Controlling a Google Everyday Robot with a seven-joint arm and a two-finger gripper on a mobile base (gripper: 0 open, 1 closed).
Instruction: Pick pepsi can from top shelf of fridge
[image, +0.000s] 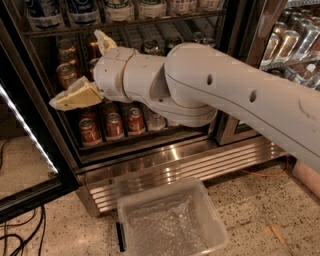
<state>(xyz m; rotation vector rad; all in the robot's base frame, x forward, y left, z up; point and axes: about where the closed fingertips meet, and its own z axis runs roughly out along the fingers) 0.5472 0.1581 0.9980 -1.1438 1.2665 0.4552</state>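
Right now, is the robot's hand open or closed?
Open. The gripper, in front of the fridge and its can shelves, has its two fingers spread wide, gripping nothing.

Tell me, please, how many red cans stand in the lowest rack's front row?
3, side by side below the gripper: the left can, the middle can, the right can; the arm may hide more.
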